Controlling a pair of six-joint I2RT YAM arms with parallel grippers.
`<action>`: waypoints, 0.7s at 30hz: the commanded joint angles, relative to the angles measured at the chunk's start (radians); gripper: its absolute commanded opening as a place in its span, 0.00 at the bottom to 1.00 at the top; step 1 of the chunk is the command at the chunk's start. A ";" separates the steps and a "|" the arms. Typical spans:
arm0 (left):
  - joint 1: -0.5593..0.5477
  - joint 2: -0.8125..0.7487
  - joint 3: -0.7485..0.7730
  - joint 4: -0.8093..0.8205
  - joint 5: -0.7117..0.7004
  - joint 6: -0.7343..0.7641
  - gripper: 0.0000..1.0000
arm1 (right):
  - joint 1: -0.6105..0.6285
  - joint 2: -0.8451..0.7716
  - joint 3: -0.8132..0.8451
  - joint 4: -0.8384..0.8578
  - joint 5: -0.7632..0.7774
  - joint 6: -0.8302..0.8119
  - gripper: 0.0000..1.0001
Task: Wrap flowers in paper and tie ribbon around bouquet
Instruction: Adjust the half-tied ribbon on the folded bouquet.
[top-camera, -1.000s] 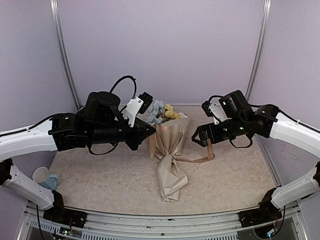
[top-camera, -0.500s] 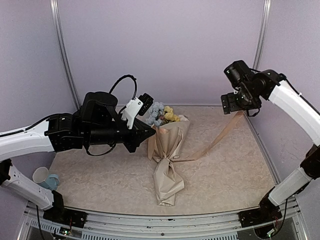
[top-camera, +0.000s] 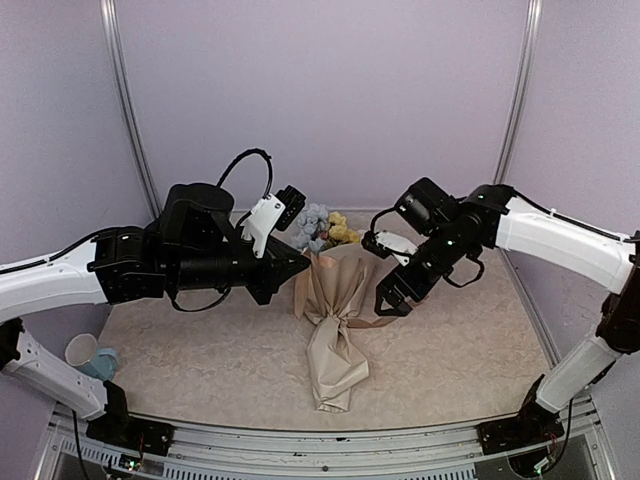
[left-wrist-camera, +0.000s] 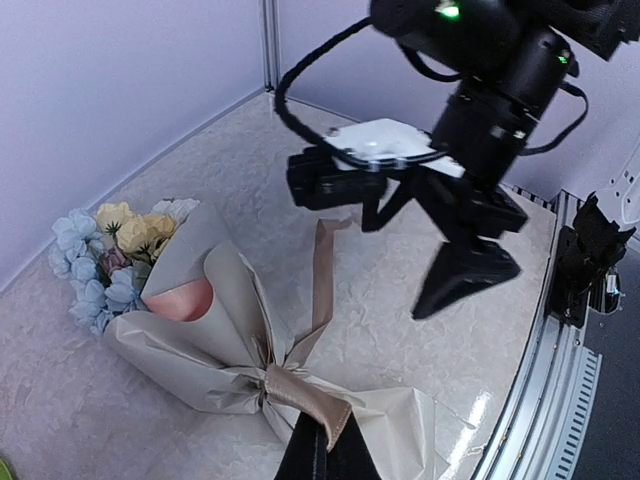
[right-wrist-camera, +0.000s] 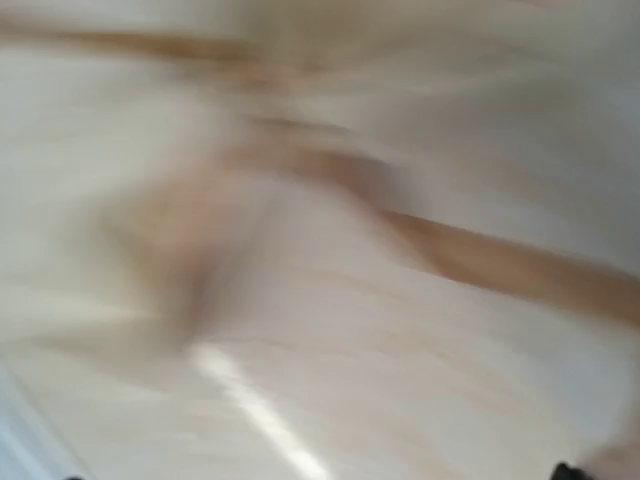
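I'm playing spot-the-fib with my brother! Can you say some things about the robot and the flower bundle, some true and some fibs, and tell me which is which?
1. The bouquet lies on the table. True.
2. The flowers are all red. False: they are pale blue, yellow and white.
3. The ribbon goes around the middle of the paper. True.
4. The right claw is squeezing the flowers. False: it is open and sits beside the bouquet, away from the blooms.
5. The left claw is closed. True, and it sits right at the ribbon.
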 joint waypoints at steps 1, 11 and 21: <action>-0.008 -0.031 -0.003 0.015 -0.016 0.008 0.00 | 0.006 -0.272 -0.157 0.357 -0.361 -0.138 1.00; -0.008 -0.016 -0.008 0.038 -0.008 0.017 0.00 | 0.033 -0.140 -0.301 0.540 -0.155 0.013 0.87; 0.110 0.055 -0.055 -0.043 -0.104 -0.080 0.00 | 0.035 -0.150 -0.632 0.859 -0.452 0.315 0.89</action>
